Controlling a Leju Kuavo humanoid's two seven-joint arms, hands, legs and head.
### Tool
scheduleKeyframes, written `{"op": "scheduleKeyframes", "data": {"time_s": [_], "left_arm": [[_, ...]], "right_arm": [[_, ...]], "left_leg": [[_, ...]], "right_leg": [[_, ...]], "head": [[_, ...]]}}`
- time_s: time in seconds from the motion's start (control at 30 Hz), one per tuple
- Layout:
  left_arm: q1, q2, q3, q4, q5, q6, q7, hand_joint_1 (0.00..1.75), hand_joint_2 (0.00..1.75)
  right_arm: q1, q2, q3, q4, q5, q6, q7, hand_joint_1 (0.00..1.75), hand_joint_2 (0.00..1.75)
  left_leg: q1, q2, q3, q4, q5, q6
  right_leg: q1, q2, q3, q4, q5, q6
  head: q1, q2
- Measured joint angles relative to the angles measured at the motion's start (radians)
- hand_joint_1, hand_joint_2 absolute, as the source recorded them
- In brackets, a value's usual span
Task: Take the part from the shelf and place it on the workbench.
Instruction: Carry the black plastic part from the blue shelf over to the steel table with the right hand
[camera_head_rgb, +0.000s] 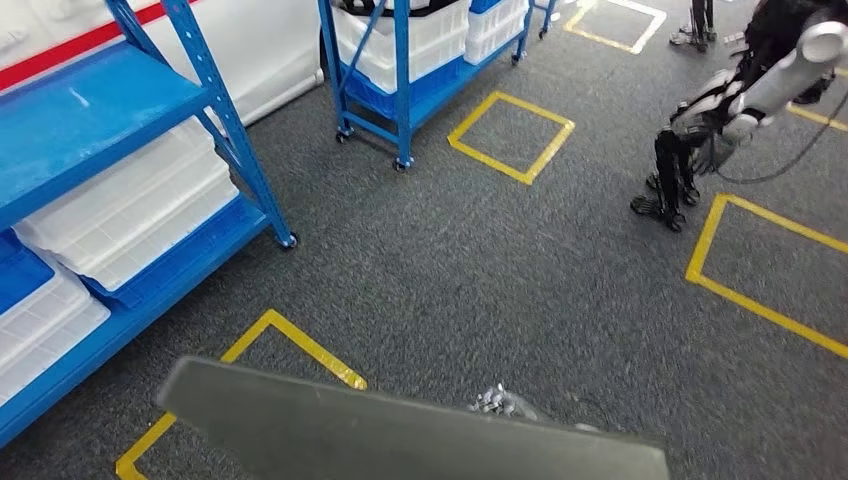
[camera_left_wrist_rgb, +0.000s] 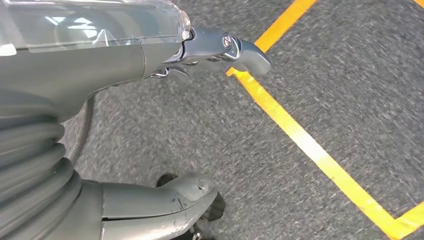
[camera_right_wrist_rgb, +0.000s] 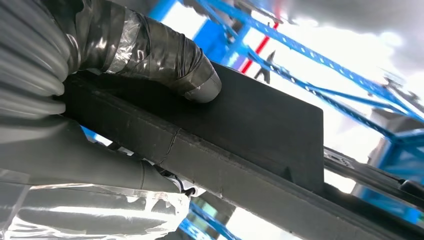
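While the blue shelving rack (camera_head_rgb: 120, 150) with its white bins (camera_head_rgb: 130, 215) stands at the left of the head view, a flat grey panel (camera_head_rgb: 400, 430), judged to be the part named in the task, is carried low across the foreground above the grey carpeted floor (camera_head_rgb: 480, 270). It crosses the corner of a yellow floor marking (camera_head_rgb: 300, 345) and touches neither shelf nor floor. That suggests the carrying step: the part looks to be off the shelf already and not yet set down.

In the left wrist view the left robot hand (camera_left_wrist_rgb: 200, 125) has its thumb and darker fingers apart with nothing between them, only carpet and a yellow tape line (camera_left_wrist_rgb: 310, 145) beyond; it seems to hold nothing. In the right wrist view the right robot hand (camera_right_wrist_rgb: 125, 110) grips the dark panel (camera_right_wrist_rgb: 250, 130) by one edge, its taped thumb (camera_right_wrist_rgb: 170, 60) pressed on the broad face and the other fingers wrapped beneath.

No worktop can be seen, so the next move probably calls for turning or walking until one appears, with the panel kept level in a one-handed hold that could slip or sag.

Much is unclear. The panel's near edge is cut off by the frame, and a small pale object (camera_head_rgb: 500, 402) at its far edge is too blurred to name. At far right another humanoid robot (camera_head_rgb: 720, 110) is partly cropped. Motion blur softens both wrist views.
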Motion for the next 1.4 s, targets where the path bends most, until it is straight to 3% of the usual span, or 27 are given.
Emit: {"op": "scheduleKeyframes", "data": {"time_s": [0.07,0.1,0.17,0.23,0.3,0.33,0.37,0.43,0.5,0.6,0.67,0.73,0.77,0.8,0.83,0.87,0.9,0.97,1.03,1.1,1.17,1.23,1.3,1.33,1.37,1.4], "left_arm": [[-0.010,0.000,0.000,0.000,-0.004,0.001,-0.002,0.00,1.75],[-0.017,0.000,0.000,0.000,-0.005,0.002,-0.002,0.00,1.75],[-0.027,0.000,0.000,0.000,-0.006,0.002,-0.002,0.00,1.75],[-0.028,0.003,0.000,0.000,-0.002,0.001,-0.003,0.00,1.75],[-0.028,0.007,0.000,0.000,0.005,0.000,-0.004,0.00,1.75],[-0.029,0.009,0.000,0.000,0.007,-0.001,-0.005,0.00,1.75],[-0.030,0.011,0.000,0.000,0.008,-0.002,-0.005,0.00,1.75],[-0.032,0.014,0.000,0.000,0.009,-0.002,-0.006,0.00,1.75],[-0.033,0.015,0.000,0.000,0.013,-0.003,-0.008,0.00,1.75],[-0.034,0.018,0.000,0.000,0.023,-0.007,-0.014,0.00,1.75],[-0.034,0.023,0.002,0.000,0.036,-0.011,-0.022,0.00,1.75],[-0.027,0.034,0.009,0.000,0.053,-0.013,-0.031,0.00,1.75],[-0.022,0.041,0.014,0.000,0.061,-0.013,-0.035,0.00,1.75],[-0.019,0.048,0.018,0.000,0.065,-0.013,-0.038,0.00,1.75],[-0.017,0.052,0.022,0.000,0.068,-0.013,-0.039,0.00,1.75],[-0.018,0.056,0.024,0.000,0.069,-0.014,-0.039,0.00,1.75],[-0.019,0.059,0.025,0.000,0.070,-0.014,-0.038,0.00,1.75],[-0.021,0.064,0.026,0.000,0.068,-0.014,-0.034,0.00,1.75],[-0.021,0.068,0.026,0.000,0.063,-0.015,-0.029,0.00,1.75],[-0.024,0.070,0.026,0.000,0.059,-0.024,-0.027,0.00,1.75],[-0.027,0.070,0.026,0.000,0.059,-0.034,-0.028,0.00,1.75],[-0.025,0.071,0.026,0.000,0.062,-0.043,-0.030,0.00,1.75],[-0.022,0.071,0.026,0.000,0.065,-0.049,-0.031,0.00,1.75],[-0.022,0.071,0.026,0.000,0.066,-0.050,-0.031,0.00,1.75],[-0.022,0.072,0.026,0.000,0.066,-0.051,-0.031,0.00,1.75],[-0.023,0.072,0.026,0.000,0.066,-0.052,-0.031,0.00,1.75]], "right_arm": [[-0.024,0.024,0.012,0.000,0.011,-0.011,-0.006,1.75,1.75],[-0.033,0.034,0.018,-0.001,0.018,-0.016,-0.009,1.75,1.75],[-0.057,0.045,0.030,-0.002,0.029,-0.024,-0.011,1.75,1.75],[-0.083,0.049,0.043,-0.003,0.032,-0.031,-0.012,1.75,1.75],[-0.099,0.050,0.055,-0.003,0.032,-0.037,-0.012,1.75,1.75],[-0.105,0.050,0.059,-0.003,0.031,-0.039,-0.012,1.75,1.75],[-0.110,0.050,0.062,-0.003,0.031,-0.039,-0.012,1.75,1.75],[-0.122,0.050,0.068,-0.003,0.030,-0.039,-0.012,1.75,1.75],[-0.133,0.051,0.073,-0.003,0.028,-0.040,-0.014,1.75,1.75],[-0.139,0.052,0.080,-0.003,0.024,-0.039,-0.015,1.75,1.75],[-0.147,0.054,0.087,-0.003,0.026,-0.041,-0.016,1.75,1.75],[-0.159,0.063,0.101,-0.002,0.040,-0.050,-0.014,1.75,1.75],[-0.163,0.069,0.111,-0.001,0.049,-0.057,-0.012,1.75,1.75],[-0.165,0.072,0.120,0.000,0.056,-0.066,-0.010,1.75,1.75],[-0.166,0.074,0.127,0.002,0.061,-0.073,-0.009,1.75,1.75],[-0.169,0.074,0.133,0.003,0.064,-0.080,-0.010,1.75,1.75],[-0.172,0.074,0.136,0.004,0.066,-0.087,-0.011,1.75,1.75],[-0.175,0.074,0.140,0.005,0.067,-0.099,-0.016,1.75,1.75],[-0.172,0.073,0.141,0.006,0.065,-0.110,-0.024,1.75,1.75],[-0.162,0.069,0.140,0.005,0.063,-0.121,-0.037,1.75,1.75],[-0.149,0.062,0.136,0.005,0.067,-0.129,-0.054,1.75,1.75],[-0.137,0.058,0.128,0.005,0.080,-0.137,-0.069,1.75,1.75],[-0.125,0.057,0.120,0.005,0.091,-0.144,-0.075,1.75,1.75],[-0.121,0.057,0.117,0.005,0.093,-0.145,-0.076,1.75,1.75],[-0.117,0.057,0.115,0.005,0.095,-0.145,-0.077,1.75,1.75],[-0.115,0.057,0.113,0.005,0.096,-0.145,-0.078,1.75,1.75]], "left_leg": [[-0.001,0.011,0.002,-0.008,0.001,0.007],[0.000,0.022,0.004,-0.012,0.004,0.013],[0.004,0.047,0.010,-0.022,0.010,0.024],[0.001,0.074,0.012,-0.023,0.009,0.029],[-0.001,0.101,0.013,-0.022,0.007,0.029],[-0.001,0.113,0.014,-0.022,0.005,0.028],[-0.001,0.124,0.017,-0.022,0.003,0.026],[-0.003,0.142,0.024,-0.022,-0.003,0.020],[-0.007,0.159,0.029,-0.024,-0.009,0.011],[-0.008,0.177,0.037,-0.028,-0.015,-0.004],[-0.004,0.145,0.023,0.011,-0.047,-0.012],[-0.002,0.100,-0.035,0.132,-0.110,-0.014],[-0.003,0.089,-0.073,0.203,-0.137,-0.014],[-0.003,0.083,-0.102,0.253,-0.146,-0.014],[-0.003,0.080,-0.115,0.265,-0.133,-0.013],[-0.003,0.078,-0.110,0.236,-0.101,-0.012],[-0.002,0.070,-0.087,0.173,-0.056,-0.010],[-0.001,0.035,-0.035,0.045,0.003,-0.005],[-0.003,0.017,-0.014,-0.004,0.012,-0.001],[-0.003,0.034,-0.010,-0.011,0.014,0.008],[0.000,0.054,-0.004,-0.019,0.018,0.022],[-0.001,0.077,-0.001,-0.023,0.018,0.031],[-0.004,0.101,0.000,-0.022,0.015,0.033],[-0.005,0.113,0.001,-0.022,0.013,0.033],[-0.005,0.124,0.004,-0.022,0.011,0.031],[-0.005,0.134,0.008,-0.022,0.007,0.029]], "right_leg": [[-0.003,0.021,-0.011,0.000,0.006,0.013],[-0.002,0.014,-0.013,0.003,0.005,0.019],[-0.001,-0.032,-0.037,0.055,-0.026,0.028],[-0.003,-0.083,-0.095,0.173,-0.085,0.036],[-0.008,-0.097,-0.141,0.262,-0.109,0.041],[-0.010,-0.100,-0.139,0.257,-0.095,0.043],[-0.011,-0.106,-0.116,0.214,-0.064,0.042],[-0.006,-0.140,-0.045,0.078,-0.008,0.035],[0.005,-0.164,-0.008,0.002,0.007,0.021],[0.009,-0.142,-0.007,-0.010,0.006,0.004],[0.004,-0.124,0.000,-0.021,0.011,-0.010],[0.005,-0.104,0.003,-0.025,0.012,-0.021],[0.007,-0.092,0.003,-0.025,0.012,-0.024],[0.008,-0.080,0.003,-0.024,0.012,-0.025],[0.010,-0.069,0.004,-0.023,0.011,-0.026],[0.010,-0.057,0.005,-0.021,0.010,-0.025],[0.010,-0.046,0.007,-0.018,0.009,-0.024],[0.011,-0.025,0.004,-0.009,0.004,-0.018],[0.010,-0.006,-0.003,-0.003,0.003,-0.007],[0.007,0.005,-0.006,-0.004,0.004,0.003],[0.010,-0.025,-0.019,0.028,-0.018,0.013],[0.008,-0.074,-0.071,0.136,-0.079,0.022],[0.002,-0.093,-0.131,0.254,-0.124,0.028],[-0.001,-0.096,-0.142,0.272,-0.120,0.030],[-0.004,-0.099,-0.131,0.249,-0.098,0.031],[-0.005,-0.109,-0.098,0.187,-0.062,0.030]], "head": [[0.000,0.000],[0.000,0.000],[0.000,0.000],[0.000,0.000],[0.000,0.000],[0.000,0.000],[0.000,0.000],[0.001,0.000],[0.000,0.000],[0.000,0.000],[0.000,0.000],[0.000,0.000],[0.000,0.000],[0.000,0.000],[0.000,0.000],[0.000,0.000],[0.000,0.000],[0.000,0.000],[0.000,0.000],[0.000,0.000],[0.000,0.000],[0.000,0.000],[0.000,0.000],[0.000,0.000],[0.000,0.000],[0.000,0.000]]}}
